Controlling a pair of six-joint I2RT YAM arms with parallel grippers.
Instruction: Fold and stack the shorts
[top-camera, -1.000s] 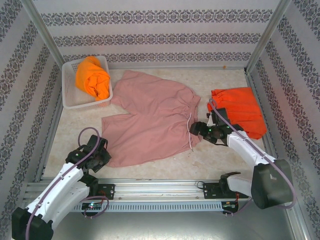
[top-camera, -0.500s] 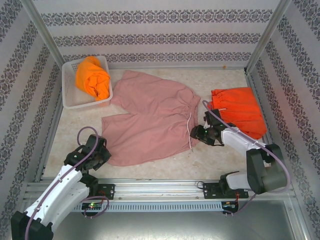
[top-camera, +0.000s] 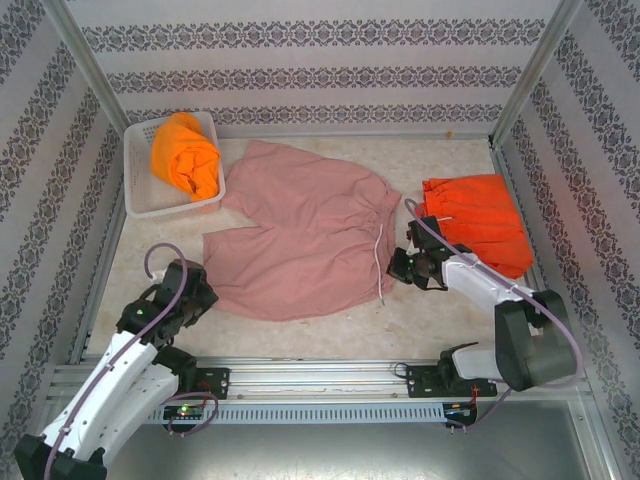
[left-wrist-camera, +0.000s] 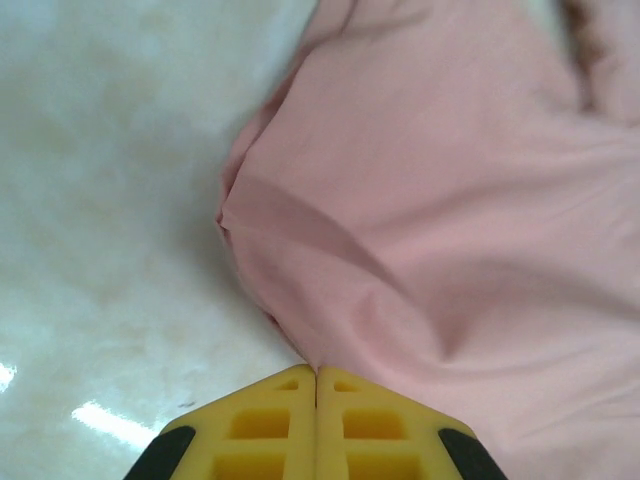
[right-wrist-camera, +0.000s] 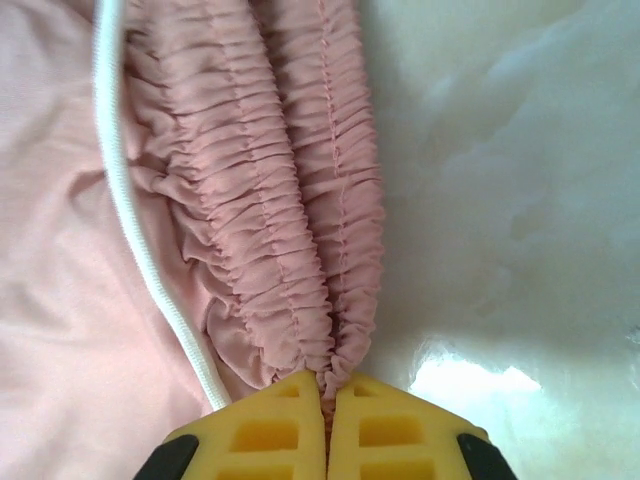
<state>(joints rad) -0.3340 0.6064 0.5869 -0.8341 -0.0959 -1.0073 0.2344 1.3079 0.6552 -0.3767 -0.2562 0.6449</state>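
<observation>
Dusty pink soft fabric shorts (top-camera: 300, 245) lay spread mid-table. Left gripper (left-wrist-camera: 316, 375) was clamped on a leg-hem corner, right gripper (right-wrist-camera: 325, 385) on the gathered waistband. Bright red-orange fabric shorts (top-camera: 478, 235) lay right; yellow-orange fabric shorts (top-camera: 185, 155) sat in white plastic mesh basket (top-camera: 140, 205), far left.

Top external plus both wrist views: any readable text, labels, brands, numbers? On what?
None readable. No print on the pink shorts, red-orange shorts, yellow-orange shorts, white basket, or the yellow left end effector and right end effector. The wall pattern is floral bands, no letters.
</observation>
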